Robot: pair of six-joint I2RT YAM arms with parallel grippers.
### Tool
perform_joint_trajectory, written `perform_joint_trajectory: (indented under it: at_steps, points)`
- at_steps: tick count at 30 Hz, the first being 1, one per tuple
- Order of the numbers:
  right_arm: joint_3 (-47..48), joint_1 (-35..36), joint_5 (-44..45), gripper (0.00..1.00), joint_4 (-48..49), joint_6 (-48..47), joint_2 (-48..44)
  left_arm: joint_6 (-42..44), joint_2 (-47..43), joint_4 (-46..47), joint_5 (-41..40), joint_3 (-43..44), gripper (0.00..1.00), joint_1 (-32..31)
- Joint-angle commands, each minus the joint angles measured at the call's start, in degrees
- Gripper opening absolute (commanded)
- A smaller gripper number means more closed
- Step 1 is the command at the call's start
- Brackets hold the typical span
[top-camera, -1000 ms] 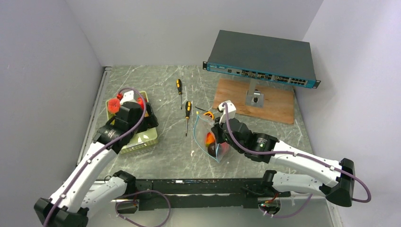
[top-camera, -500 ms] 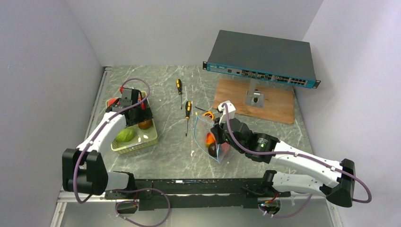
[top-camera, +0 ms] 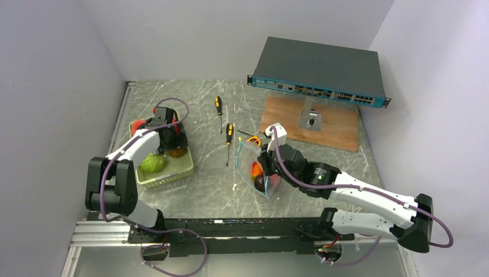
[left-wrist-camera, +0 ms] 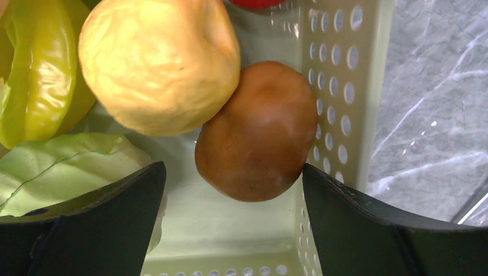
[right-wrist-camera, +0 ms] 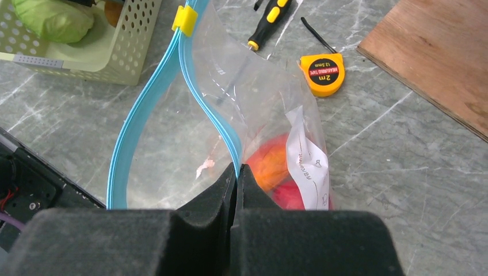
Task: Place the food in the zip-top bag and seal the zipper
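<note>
The clear zip-top bag (top-camera: 254, 167) lies mid-table with its mouth gaping. My right gripper (right-wrist-camera: 237, 167) is shut on the far lip of its teal zipper (right-wrist-camera: 216, 115); a yellow slider (right-wrist-camera: 184, 18) sits at the zipper's far end. An orange fruit (right-wrist-camera: 270, 161) and a red one (right-wrist-camera: 290, 195) lie inside the bag. My left gripper (left-wrist-camera: 231, 172) is open, low inside the pale green tray (left-wrist-camera: 345, 115), with a brown fruit (left-wrist-camera: 256, 132) just ahead between its fingers. A tan-yellow fruit (left-wrist-camera: 158, 63), a green star fruit (left-wrist-camera: 40, 69) and a green cabbage (left-wrist-camera: 57, 172) lie beside it.
Two screwdrivers (top-camera: 218, 109) (top-camera: 229, 135) lie between the tray and the bag. A yellow tape measure (right-wrist-camera: 322, 72) sits just behind the bag. A wooden board (top-camera: 311, 124) and a network switch (top-camera: 320, 72) stand at the back right. Walls close both sides.
My left arm has folded in and swung its gripper further back and down into the tray, onto the brown fruit. The right gripper and the bag have stayed put.
</note>
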Motion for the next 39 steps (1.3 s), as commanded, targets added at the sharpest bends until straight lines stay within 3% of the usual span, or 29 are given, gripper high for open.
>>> perform_joint_trajectory:
  at_steps: [1, 8, 13, 22, 33, 39]
  points:
    - [3.46, -0.06, 1.45, 0.0, -1.14, -1.47, 0.18, 0.56, 3.09, 2.6, 0.04, 3.06, 0.93, 0.33]
    - [2.84, -0.03, 1.0, 0.0, -0.91, -0.79, -0.77, 0.13, 6.6, 2.95, 0.78, 2.66, 0.81, 0.94]
    - [2.97, 0.02, 0.99, 0.0, -1.0, -1.12, -0.82, 0.34, 5.91, 2.54, 1.62, 2.02, 0.56, 1.05]
    - [2.36, -0.03, 1.1, 0.0, -1.08, -0.85, -2.15, 0.15, -1.38, 0.47, 3.17, -0.2, 0.31, 1.05]
    - [2.59, 0.0, 0.83, 0.0, -0.89, -0.92, -1.91, 1.13, -15.43, -5.63, 6.46, -1.29, 0.23, 1.05]
    - [2.35, 0.0, 0.76, 0.0, -0.26, -0.32, -2.33, 0.25, -26.4, -4.26, 26.56, -2.45, 0.23, 0.41]
